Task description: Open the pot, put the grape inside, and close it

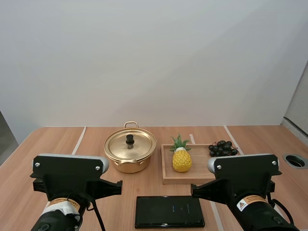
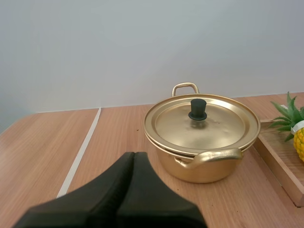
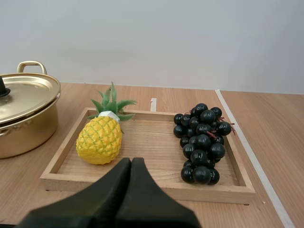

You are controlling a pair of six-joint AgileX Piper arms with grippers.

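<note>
grapes (image 3: 202, 142): one bunch of round, glossy, near-black berries, lying in the right half of a wooden tray (image 3: 142, 187) on the table (image 1: 57, 144). in the right wrist view the long axis of the bunch is seen running from the tray's far rim to its near rim, with the broader end far and the narrower end near. a thin reddish stem bit is seen at the far end. in the high view the near part of the bunch is hidden by the right arm.

pot (image 1: 130, 153): gold metal, placed just left of the tray, a narrow gap seen between them. the lid (image 2: 202, 121) is seated on it, with a black knob (image 2: 197, 109) at its centre. one loop handle is turned to the far side, one to the near side.

a yellow pineapple (image 3: 99, 140) with a green crown is seen in the tray's left half, apart from the grapes.

left end effector (image 2: 134, 155): fingers pressed together as one dark wedge, nothing held, short of the pot. right end effector (image 3: 130, 160): fingers likewise together, nothing held, at the tray's near rim.

a flat black slab (image 1: 169, 211) is laid on the table between the two arms.
</note>
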